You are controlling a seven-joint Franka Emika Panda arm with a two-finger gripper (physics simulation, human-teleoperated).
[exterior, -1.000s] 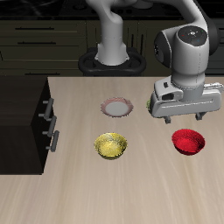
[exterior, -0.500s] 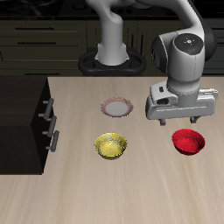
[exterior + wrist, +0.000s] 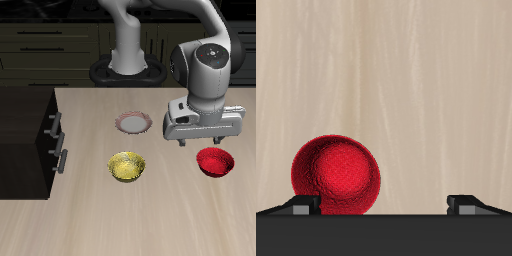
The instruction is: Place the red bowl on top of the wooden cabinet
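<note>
Above the red bowl (image 3: 215,161), the tool (image 3: 204,139) hangs in the air with its two fingers spread wide and nothing between them. The wrist view shows both fingertips (image 3: 302,204) well apart, with the red bowl (image 3: 336,177) beneath and nearer one of them, bare wood grain around it. That bowl sits upright on the counter (image 3: 160,220), well apart from the wooden cabinet (image 3: 27,140), which stands at the counter's far side from the bowl, its flat top bare and its silver bar handles facing the bowls. Between the red bowl and the cabinet sits a yellow bowl (image 3: 127,166), at about the same depth on the counter as the red one. Farther back from the yellow bowl rests a pale, pinkish-rimmed dish (image 3: 133,122), beside the tool's grey body.
</note>
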